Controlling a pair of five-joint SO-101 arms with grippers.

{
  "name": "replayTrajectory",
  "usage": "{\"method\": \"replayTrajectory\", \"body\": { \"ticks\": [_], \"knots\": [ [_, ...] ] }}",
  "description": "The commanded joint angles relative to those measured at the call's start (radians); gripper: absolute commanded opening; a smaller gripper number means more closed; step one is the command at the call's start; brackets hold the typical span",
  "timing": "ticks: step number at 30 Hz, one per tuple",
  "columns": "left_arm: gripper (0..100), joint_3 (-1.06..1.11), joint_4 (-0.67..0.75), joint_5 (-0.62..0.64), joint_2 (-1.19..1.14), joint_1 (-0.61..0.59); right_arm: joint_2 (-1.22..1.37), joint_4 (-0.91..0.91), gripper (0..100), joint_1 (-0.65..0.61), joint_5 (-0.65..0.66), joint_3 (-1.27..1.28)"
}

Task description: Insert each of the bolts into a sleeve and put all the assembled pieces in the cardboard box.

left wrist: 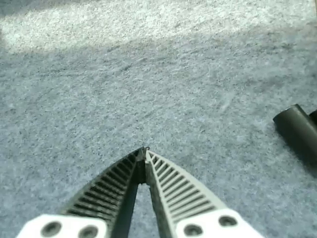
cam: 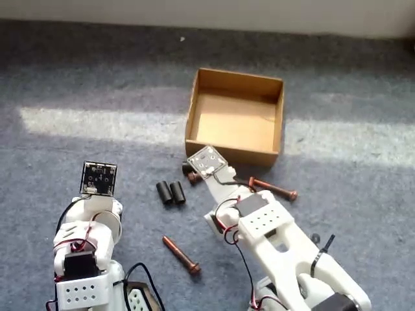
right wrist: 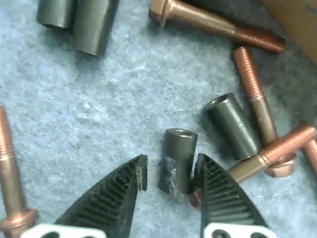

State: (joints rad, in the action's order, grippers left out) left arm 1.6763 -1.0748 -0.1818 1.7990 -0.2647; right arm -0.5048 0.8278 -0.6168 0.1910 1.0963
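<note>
The cardboard box (cam: 237, 116) stands open at the far middle of the carpet. In the right wrist view my right gripper (right wrist: 171, 171) is open around a dark sleeve (right wrist: 177, 159) lying on the carpet; one finger is close to it and a gap shows on the other side. Another sleeve (right wrist: 233, 124) and copper bolts (right wrist: 255, 99) (right wrist: 277, 153) (right wrist: 213, 22) (cam: 192, 173) lie just beyond, near the box's front wall. Two sleeves (cam: 170, 192) lie side by side left of the right gripper. My left gripper (left wrist: 144, 151) is shut over bare carpet, with one sleeve (left wrist: 297, 131) off to its side.
One bolt (cam: 181, 254) lies alone on the carpet between the two arms, and another bolt (cam: 272, 188) lies right of the right gripper. Grey carpet (cam: 78, 78) stretches open to the left and behind the box.
</note>
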Motion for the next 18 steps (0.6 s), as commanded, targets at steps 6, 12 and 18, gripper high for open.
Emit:
{"method": "replayTrajectory", "body": {
  "ticks": [6, 12, 18],
  "knots": [
    [1, 0.016, 0.026, -0.009, 0.008, -0.007, 0.174, -0.002, 12.2, 0.019, 0.012, -0.058],
    [1, 0.016, 0.026, -0.009, 0.008, -0.007, 0.183, -0.004, 10.9, 0.019, 0.009, -0.076],
    [1, 0.016, 0.026, -0.009, 0.008, -0.007, 0.185, -0.01, 1.9, 0.016, 0.012, -0.073]
  ]
}}
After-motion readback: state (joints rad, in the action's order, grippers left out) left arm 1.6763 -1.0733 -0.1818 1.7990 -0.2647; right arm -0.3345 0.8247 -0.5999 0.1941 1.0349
